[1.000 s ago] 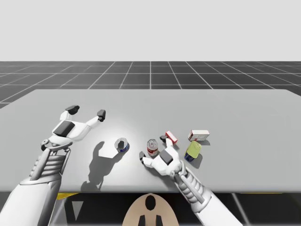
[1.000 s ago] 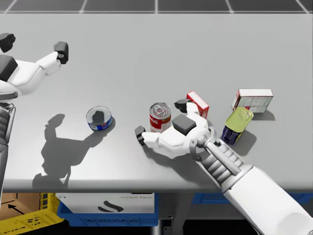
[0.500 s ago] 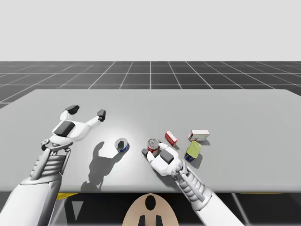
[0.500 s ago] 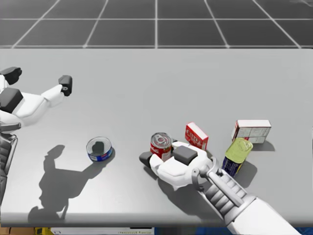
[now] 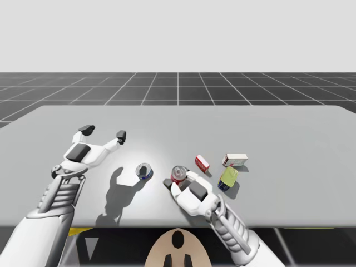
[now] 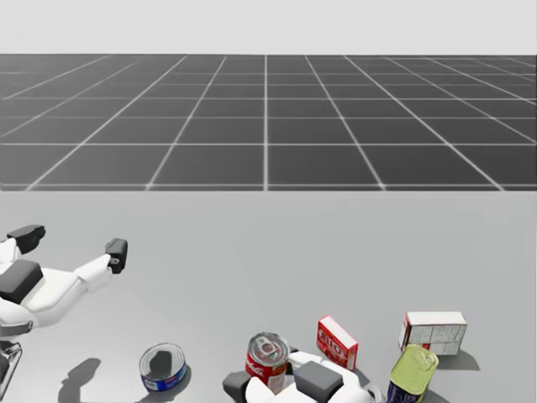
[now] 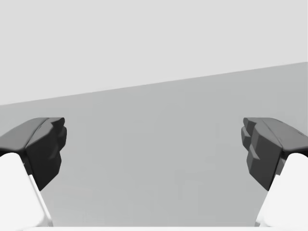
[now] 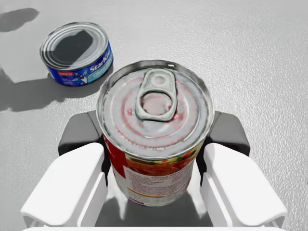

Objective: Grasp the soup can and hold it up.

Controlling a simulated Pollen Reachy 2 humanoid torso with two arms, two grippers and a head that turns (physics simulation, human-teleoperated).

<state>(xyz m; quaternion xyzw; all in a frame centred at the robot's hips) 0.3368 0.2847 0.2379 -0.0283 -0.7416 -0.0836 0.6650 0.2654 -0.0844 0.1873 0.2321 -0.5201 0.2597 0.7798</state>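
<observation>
A grey table (image 5: 278, 128) stood before a dark gridded floor as our right gripper (image 5: 179, 179) gripped the upright red-and-white soup can (image 5: 178, 172) at lower centre of the high view, both dark pads (image 8: 84, 132) pressed against its sides. A flat blue can (image 5: 144, 171) lay just left of it. A red box (image 5: 202, 163), a white box (image 5: 235, 160) and a tilted yellow-topped can (image 5: 228, 178) sat to its right. Our left gripper (image 5: 103, 132) hovered at left, fingers spread wide, holding nothing.
</observation>
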